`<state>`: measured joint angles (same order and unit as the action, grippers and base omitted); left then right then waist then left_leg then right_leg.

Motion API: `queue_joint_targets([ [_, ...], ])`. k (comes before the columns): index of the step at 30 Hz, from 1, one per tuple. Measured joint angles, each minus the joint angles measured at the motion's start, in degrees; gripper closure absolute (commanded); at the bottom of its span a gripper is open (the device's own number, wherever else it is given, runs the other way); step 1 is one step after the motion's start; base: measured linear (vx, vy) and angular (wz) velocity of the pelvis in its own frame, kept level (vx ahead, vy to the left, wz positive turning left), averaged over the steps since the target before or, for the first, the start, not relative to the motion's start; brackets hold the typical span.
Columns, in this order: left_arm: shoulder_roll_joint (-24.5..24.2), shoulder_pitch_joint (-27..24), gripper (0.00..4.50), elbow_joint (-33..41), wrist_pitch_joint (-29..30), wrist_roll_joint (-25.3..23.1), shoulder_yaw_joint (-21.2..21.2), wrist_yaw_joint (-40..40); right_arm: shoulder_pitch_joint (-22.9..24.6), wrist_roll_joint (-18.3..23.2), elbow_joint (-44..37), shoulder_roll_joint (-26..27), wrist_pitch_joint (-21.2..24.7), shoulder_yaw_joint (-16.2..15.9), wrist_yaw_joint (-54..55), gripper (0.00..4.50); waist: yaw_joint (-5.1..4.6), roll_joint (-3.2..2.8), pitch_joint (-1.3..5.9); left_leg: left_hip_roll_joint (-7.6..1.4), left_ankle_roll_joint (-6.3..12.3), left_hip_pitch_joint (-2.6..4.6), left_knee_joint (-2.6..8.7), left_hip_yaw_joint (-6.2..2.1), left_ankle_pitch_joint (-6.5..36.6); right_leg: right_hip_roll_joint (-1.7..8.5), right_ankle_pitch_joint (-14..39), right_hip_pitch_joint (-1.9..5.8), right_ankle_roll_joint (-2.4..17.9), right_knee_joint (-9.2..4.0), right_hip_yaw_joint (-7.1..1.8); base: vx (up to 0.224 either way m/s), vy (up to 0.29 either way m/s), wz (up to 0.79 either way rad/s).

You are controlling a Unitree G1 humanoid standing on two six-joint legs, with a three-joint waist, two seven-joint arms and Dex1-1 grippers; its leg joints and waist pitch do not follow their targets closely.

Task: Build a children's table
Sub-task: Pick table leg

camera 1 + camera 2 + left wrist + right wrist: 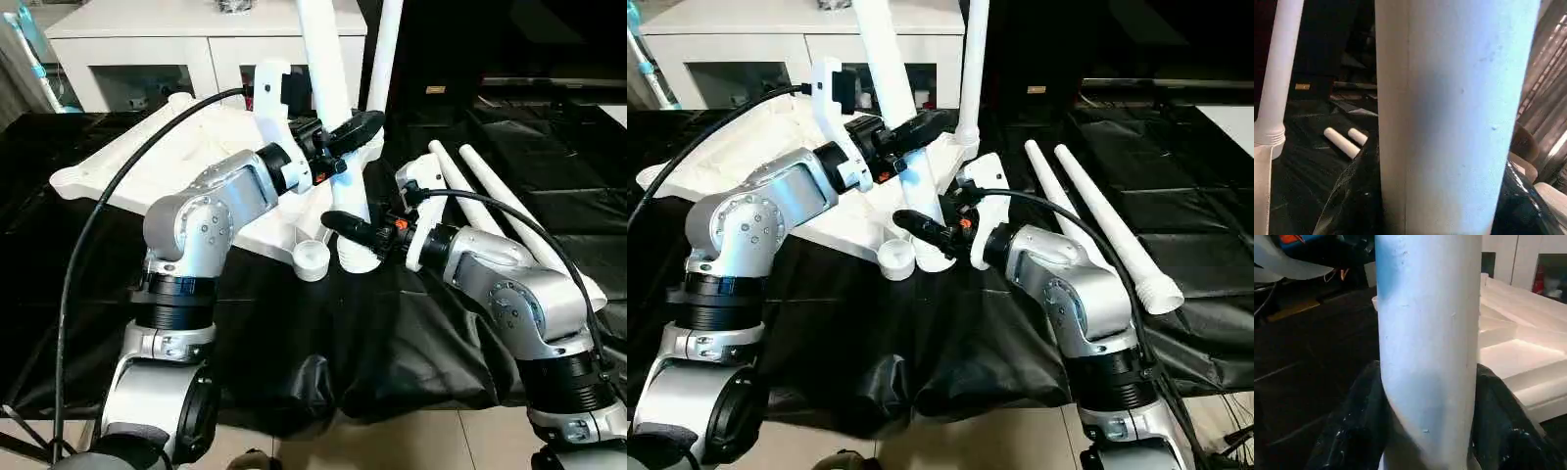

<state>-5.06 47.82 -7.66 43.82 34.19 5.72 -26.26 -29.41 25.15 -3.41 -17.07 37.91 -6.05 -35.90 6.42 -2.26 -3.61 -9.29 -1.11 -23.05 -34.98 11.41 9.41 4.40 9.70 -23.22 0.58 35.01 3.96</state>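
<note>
Both black two-fingered tools, left [345, 139] high and right [364, 235] low, clasp one upright white tapered tube leg [329, 88] at the white plastic tabletop [176, 147] on the black-covered counter [411, 343], while the left wrist view reveals another standing leg [1276, 73].

A thick white leg [1427, 347] stands upright through the middle of the right wrist view, running off at 12 o'clock and down to 6 o'clock. The right claw [1425, 431] closes on it: one glossy black finger [1354, 426] bulges at 8 o'clock against the tube's side, the other at 4 o'clock, each touching the leg. Toward 3 o'clock lies the white table top [1518, 333], its raised ribs stepping away toward 2 o'clock. The black-covered worktop [1308, 357] spreads from 9 o'clock up to 10 o'clock. At 11 o'clock a pale curved part sits beside something orange, too unclear to name
</note>
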Motion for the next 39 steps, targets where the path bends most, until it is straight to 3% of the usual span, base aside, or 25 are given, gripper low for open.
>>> queue_joint_targets([
  [1,-0.20,-0.01,2.64,0.08,-0.11,-0.03,-0.25,-0.41,0.00,0.00,0.00,-0.04,-0.03,0.00,-0.27,2.59,0.00,0.00,0.00,0.00,0.00,0.00,0.00,0.00,0.00,0.00,0.00,0.00,0.00,0.00,0.00,0.000,0.000,0.00],
  [2,-0.53,-0.04,2.65,0.34,-0.26,-0.10,-0.74,-0.85,0.00,0.00,0.00,-0.10,-0.08,0.00,-0.53,2.03,0.02,0.00,0.00,0.00,0.00,0.00,0.00,0.00,0.00,0.00,0.00,0.00,0.00,0.00,0.00,0.000,0.000,0.00],
  [9,-2.50,-0.63,2.65,1.45,-1.45,-0.92,-3.90,-4.71,-0.07,1.34,0.03,-1.77,0.05,0.18,-3.13,1.48,-0.03,0.00,0.00,0.00,0.00,0.01,0.00,0.00,0.00,0.00,0.00,0.00,-0.01,0.00,0.00,0.000,0.000,0.00],
  [17,-3.74,-0.63,2.65,3.11,-0.37,0.04,-6.04,-10.03,-1.05,2.56,0.06,-5.68,1.57,0.16,-9.38,1.38,0.01,0.00,0.00,0.00,0.00,0.02,0.00,0.00,0.00,0.00,-0.02,0.00,0.02,0.03,0.00,0.000,0.000,0.00],
  [39,-6.44,-0.93,2.65,5.19,2.35,3.35,-7.37,-17.45,-1.73,5.72,0.08,-9.20,3.19,-0.71,-17.73,1.38,0.04,0.00,0.00,0.00,0.00,0.02,-0.02,0.00,0.00,0.00,-0.02,0.01,0.03,0.04,-0.01,0.000,0.000,0.00],
])
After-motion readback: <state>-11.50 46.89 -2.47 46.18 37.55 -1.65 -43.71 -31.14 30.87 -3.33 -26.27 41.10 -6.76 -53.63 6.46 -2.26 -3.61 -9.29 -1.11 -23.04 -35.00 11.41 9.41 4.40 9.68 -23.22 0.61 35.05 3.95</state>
